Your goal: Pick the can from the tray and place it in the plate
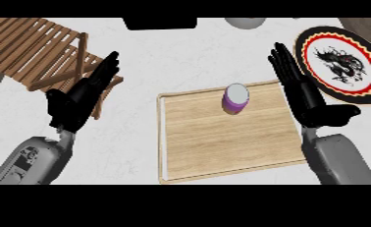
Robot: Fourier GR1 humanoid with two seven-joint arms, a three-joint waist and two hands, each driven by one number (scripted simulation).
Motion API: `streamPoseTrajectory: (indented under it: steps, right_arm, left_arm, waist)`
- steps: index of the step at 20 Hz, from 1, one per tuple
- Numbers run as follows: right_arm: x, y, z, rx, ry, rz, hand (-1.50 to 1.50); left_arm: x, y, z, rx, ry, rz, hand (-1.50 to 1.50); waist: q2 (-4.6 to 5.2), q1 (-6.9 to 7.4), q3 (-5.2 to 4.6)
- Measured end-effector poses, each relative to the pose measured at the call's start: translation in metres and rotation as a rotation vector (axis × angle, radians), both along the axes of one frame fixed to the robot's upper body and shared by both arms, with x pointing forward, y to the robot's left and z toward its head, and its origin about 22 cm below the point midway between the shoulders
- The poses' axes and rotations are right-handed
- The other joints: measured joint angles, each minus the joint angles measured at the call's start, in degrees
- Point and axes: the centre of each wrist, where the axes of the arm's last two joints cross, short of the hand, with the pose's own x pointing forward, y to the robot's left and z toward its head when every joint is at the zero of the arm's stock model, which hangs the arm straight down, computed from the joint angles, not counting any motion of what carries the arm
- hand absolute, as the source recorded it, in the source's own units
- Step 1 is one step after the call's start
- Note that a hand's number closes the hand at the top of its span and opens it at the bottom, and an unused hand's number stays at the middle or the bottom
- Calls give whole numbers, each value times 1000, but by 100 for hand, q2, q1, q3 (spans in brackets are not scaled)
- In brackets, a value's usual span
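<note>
At the worktop's left edge lies one slatted wooden rack point(43, 49), set at an angle, with the left hand point(80, 100) over its near corner; that hand has its fingers straight and holds nothing, so it looks parked out of the way, not working. Toward the middle of the worktop sits one flat wooden tray point(217, 142) with a raised pale rim, and on it, near its far edge, stands the one can point(235, 98), upright, purple-sided with a pale top, touched by neither hand. Standing free like that, it seems easy to reach from the right. The right hand point(304, 88) is over the tray's right edge, between can and plate, fingers straight and pointing away, holding nothing; its spot suggests it is the one meant to take the can. At the worktop's far right edge lies one plate point(319, 42), red-rimmed with a dark figure at its centre. At the far edge are one dark box point(159, 23) and one grey round thing point(245, 22), both cut off.
</note>
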Motion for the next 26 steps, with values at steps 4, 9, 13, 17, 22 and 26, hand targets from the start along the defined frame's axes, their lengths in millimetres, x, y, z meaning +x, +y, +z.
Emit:
streamPoseTrajectory:
  steps: [4,9,13,17,22,26]
  right_arm:
    - [27,-21,33,-7,-41,-13,150]
    - [47,-73,84,-250,-121,-195,-150]
    - [52,-87,63,-212,-156,-354,-150]
    - [58,-99,56,-170,-188,-345,-150]
    - [49,-107,66,-277,-171,-270,-150]
    - [46,-102,81,-497,-81,-150,-150]
  left_arm:
    - [-8,8,-28,-31,111,87,0]
    - [-28,10,-66,-111,267,203,0]
    - [-43,3,-82,-156,335,247,0]
    - [-52,-1,-89,-169,359,271,0]
    - [-55,3,-93,-181,370,292,0]
    - [-57,4,-96,-179,374,300,0]
  waist:
    - [-48,133,-65]
    - [-37,265,-128]
    - [-61,251,-109]
    - [-85,202,-104]
    - [-108,136,-106]
    - [-125,119,-115]
